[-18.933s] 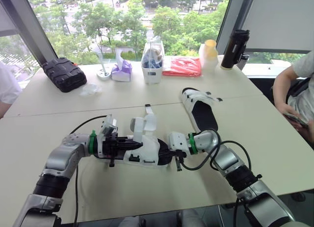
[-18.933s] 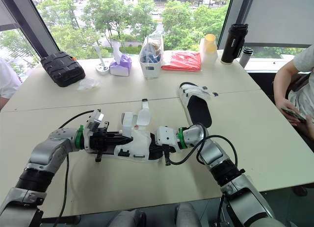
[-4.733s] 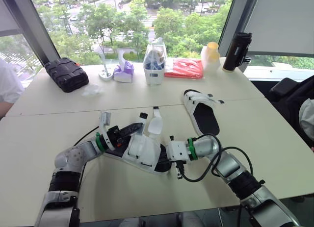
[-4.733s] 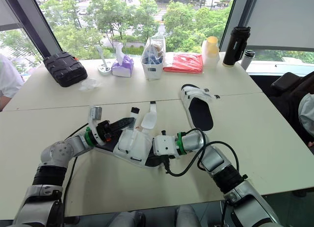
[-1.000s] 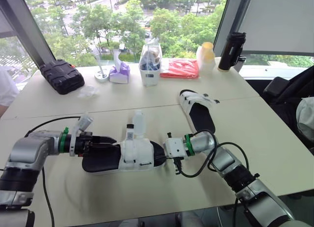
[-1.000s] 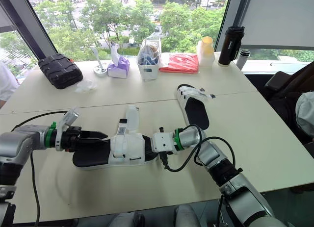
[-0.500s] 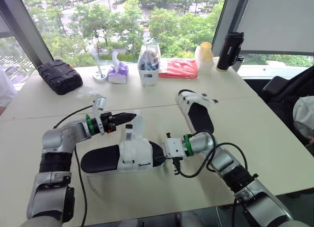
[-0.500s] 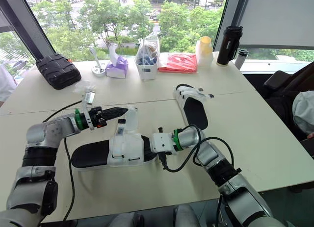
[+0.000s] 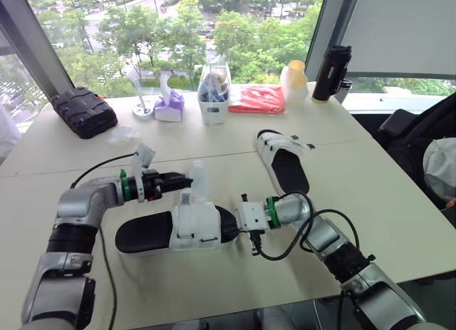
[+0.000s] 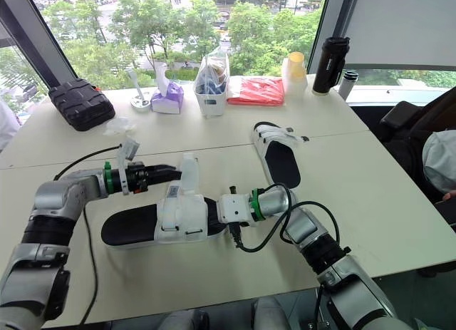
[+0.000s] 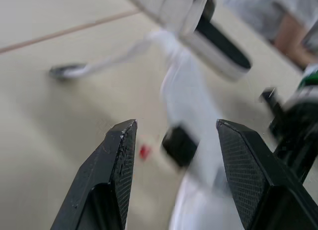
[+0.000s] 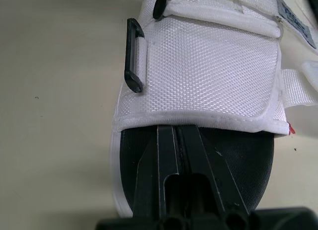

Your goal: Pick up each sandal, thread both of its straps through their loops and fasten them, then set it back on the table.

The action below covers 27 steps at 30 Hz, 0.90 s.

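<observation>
A white-strapped sandal with a black insole [image 9: 153, 232] lies flat on the table, toe towards my right arm. One strap [image 9: 200, 174] stands up from its white upper [image 9: 194, 223]. My left gripper [image 9: 184, 180] hovers open beside that strap. In the left wrist view the strap [image 11: 184, 91] lies beyond the open fingers [image 11: 117, 175], untouched. My right gripper [image 12: 179, 133] is shut, its tips resting on the insole at the toe, just before the upper's front edge. A black loop [image 12: 133, 61] sits on the upper's side. The second sandal [image 9: 283, 166] lies farther back on the right.
Along the window edge stand a black case [image 9: 82, 110], a tissue box [image 9: 169, 105], a clear container [image 9: 214, 95], a red packet [image 9: 260, 98], a yellow-lidded bottle [image 9: 293, 77] and a black flask [image 9: 329, 70]. A person [image 9: 442, 166] sits at the far right.
My left gripper left the sandal's heel, moved across to the upright strap and is now beside it. The right gripper stayed at the toe.
</observation>
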### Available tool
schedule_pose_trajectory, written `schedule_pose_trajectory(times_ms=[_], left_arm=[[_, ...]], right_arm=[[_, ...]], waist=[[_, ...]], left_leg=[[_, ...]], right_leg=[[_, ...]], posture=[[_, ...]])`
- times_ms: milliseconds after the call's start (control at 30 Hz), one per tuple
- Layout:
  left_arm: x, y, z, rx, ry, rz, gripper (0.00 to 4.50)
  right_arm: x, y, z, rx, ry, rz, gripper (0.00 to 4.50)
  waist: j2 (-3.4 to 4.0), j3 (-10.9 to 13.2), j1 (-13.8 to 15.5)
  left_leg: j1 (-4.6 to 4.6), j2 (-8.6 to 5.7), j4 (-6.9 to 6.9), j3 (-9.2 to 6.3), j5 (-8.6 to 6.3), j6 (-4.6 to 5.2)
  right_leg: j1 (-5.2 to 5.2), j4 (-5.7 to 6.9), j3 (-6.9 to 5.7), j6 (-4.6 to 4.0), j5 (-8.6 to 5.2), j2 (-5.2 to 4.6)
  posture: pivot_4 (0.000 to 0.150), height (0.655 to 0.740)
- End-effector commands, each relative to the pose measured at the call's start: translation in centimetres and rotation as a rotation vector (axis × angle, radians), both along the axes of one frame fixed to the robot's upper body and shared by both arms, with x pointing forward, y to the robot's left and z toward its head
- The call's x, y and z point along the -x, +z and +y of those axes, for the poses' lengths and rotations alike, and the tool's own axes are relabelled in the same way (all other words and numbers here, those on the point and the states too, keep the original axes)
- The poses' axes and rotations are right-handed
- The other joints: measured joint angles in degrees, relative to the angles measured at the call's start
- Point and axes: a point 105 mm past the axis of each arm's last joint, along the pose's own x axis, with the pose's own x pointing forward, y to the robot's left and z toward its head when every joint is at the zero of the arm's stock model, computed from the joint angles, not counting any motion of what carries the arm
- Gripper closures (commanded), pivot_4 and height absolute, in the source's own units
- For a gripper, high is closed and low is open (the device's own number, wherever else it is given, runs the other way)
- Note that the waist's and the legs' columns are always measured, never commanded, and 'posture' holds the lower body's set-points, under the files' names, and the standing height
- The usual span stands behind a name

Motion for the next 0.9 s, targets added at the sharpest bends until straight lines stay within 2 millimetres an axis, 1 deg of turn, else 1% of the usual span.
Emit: schedule_pose_trajectory(times_ms=[33, 300, 367, 467, 533, 633, 900], left_arm=[[0.0, 1.4, -0.6, -0.028, -0.046, -0.088, 1.88], [-0.2, -0.3, -1.1, -0.099, -0.055, -0.105, 1.88], [0.1, -0.9, -1.1, -0.156, -0.082, -0.109, 1.88], [0.8, -2.1, -0.5, -0.254, -0.135, -0.095, 1.88], [1.0, -2.3, -0.3, -0.265, -0.15, -0.088, 1.88], [0.7, -2.5, 0.6, -0.307, -0.136, -0.094, 1.88], [0.7, -3.0, 1.1, -0.354, -0.146, -0.107, 1.88]], right_arm=[[1.1, -2.9, -0.5, 0.102, 0.011, 0.079, 4.5], [1.2, -2.9, -0.5, 0.103, 0.017, 0.08, 4.5], [1.3, -2.9, -0.5, 0.106, 0.018, 0.08, 4.5], [1.3, -2.9, -0.6, 0.107, 0.017, 0.08, 4.5], [1.3, -2.9, -0.6, 0.109, 0.018, 0.079, 4.5], [1.4, -3.0, -0.6, 0.108, 0.018, 0.082, 4.5], [1.3, -2.9, -0.5, 0.106, 0.014, 0.082, 4.5]], waist=[[0.0, 0.0, 0.1], [0.0, 0.0, -0.07], [0.0, 0.0, -0.06], [0.0, 0.0, -0.12], [0.0, 0.0, -0.13], [0.01, -0.01, -0.08], [0.02, -0.01, -0.09]], left_leg=[[0.0, 0.0, 0.01, 0.0, 0.0, 0.0], [0.0, 0.0, 0.0, 0.02, 0.0, 0.0], [0.0, 0.0, 0.0, 0.02, 0.0, 0.01], [0.0, 0.0, 0.0, 0.03, -0.01, 0.01], [0.0, 0.0, -0.01, 0.04, -0.01, 0.02], [0.0, 0.0, -0.01, 0.04, -0.03, 0.06], [0.0, 0.0, 0.0, 0.05, -0.04, 0.06]], right_leg=[[0.01, 0.0, 0.0, 0.0, 0.0, 0.0], [-0.01, 0.0, 0.0, 0.0, 0.0, 0.01], [-0.01, 0.0, 0.0, 0.0, 0.0, 0.01], [-0.01, -0.01, 0.0, 0.0, 0.0, 0.01], [-0.01, -0.01, 0.01, 0.0, 0.0, 0.01], [-0.01, -0.01, 0.01, 0.0, -0.01, 0.01], [0.0, -0.01, 0.0, 0.0, -0.01, 0.01]], posture=[[0.15, 0.74], [0.15, 0.74], [0.15, 0.74], [0.15, 0.74], [0.15, 0.74], [0.15, 0.74], [0.15, 0.74]])
